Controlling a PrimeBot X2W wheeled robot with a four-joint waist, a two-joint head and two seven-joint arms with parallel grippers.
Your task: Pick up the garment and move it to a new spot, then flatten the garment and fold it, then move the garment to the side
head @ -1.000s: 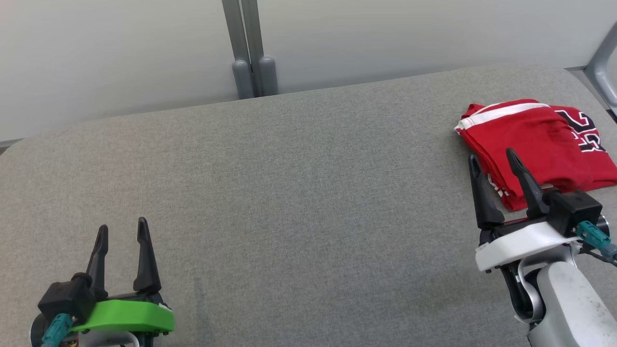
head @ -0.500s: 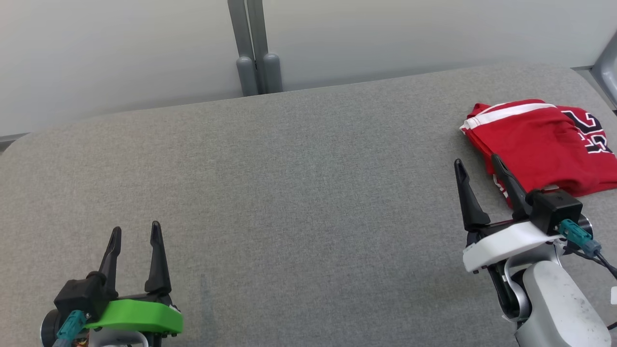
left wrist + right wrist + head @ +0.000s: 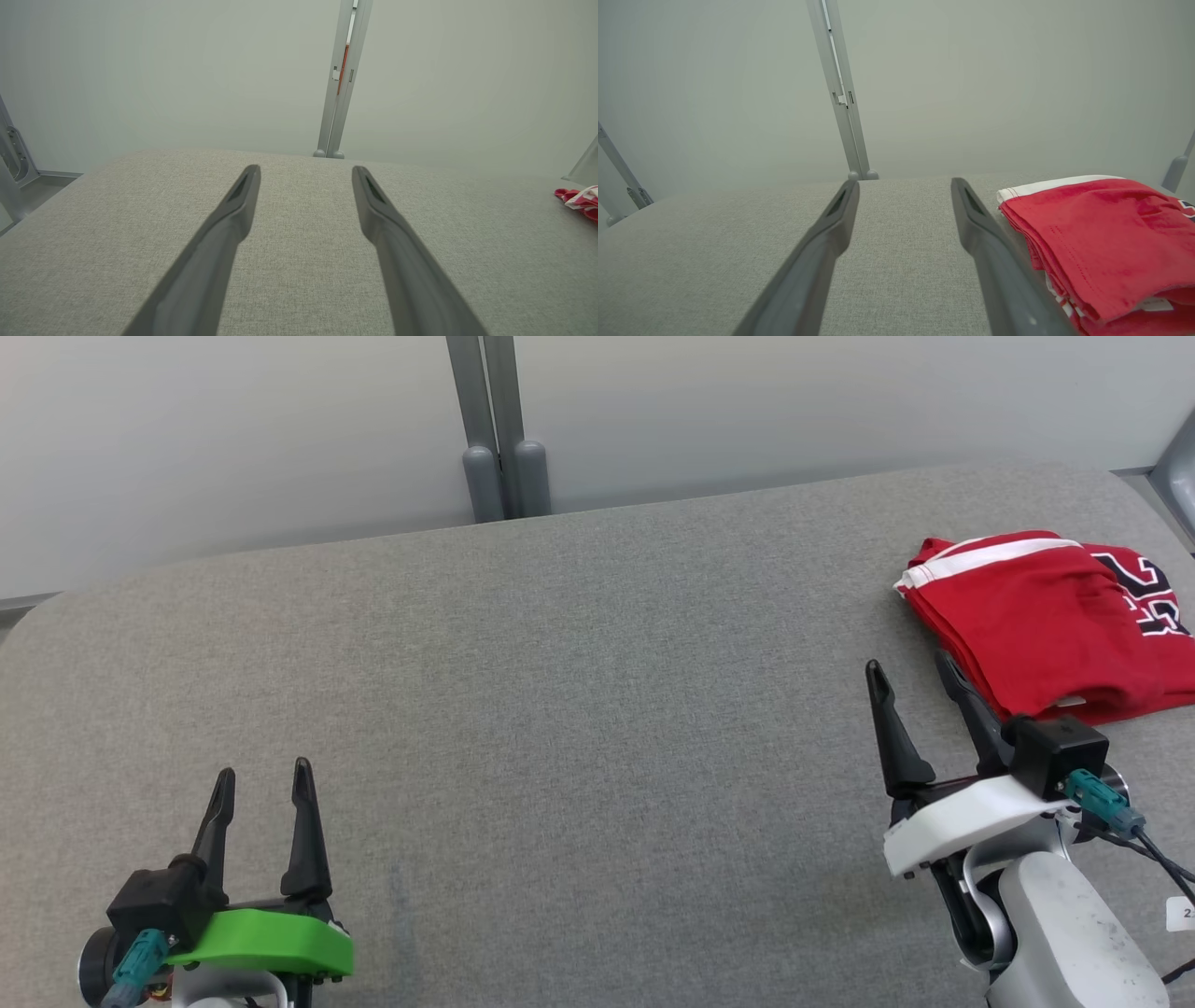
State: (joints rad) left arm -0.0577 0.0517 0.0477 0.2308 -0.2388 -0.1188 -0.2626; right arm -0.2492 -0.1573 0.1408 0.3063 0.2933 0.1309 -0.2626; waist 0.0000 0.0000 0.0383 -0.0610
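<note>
Red jersey (image 3: pixel 1036 616) lies folded at the right end of the grey padded table (image 3: pixel 579 691)

It is a compact stack of layers, with a white band along the far edge and part of a black-and-white number at the right. The right gripper (image 3: pixel 907 665) stands just beside its near left edge, jaws spread wide and holding nothing; whether it touches the cloth, I cannot tell. The left gripper (image 3: pixel 262 770) is well apart, at the near left of the table, also wide open and empty.
</note>
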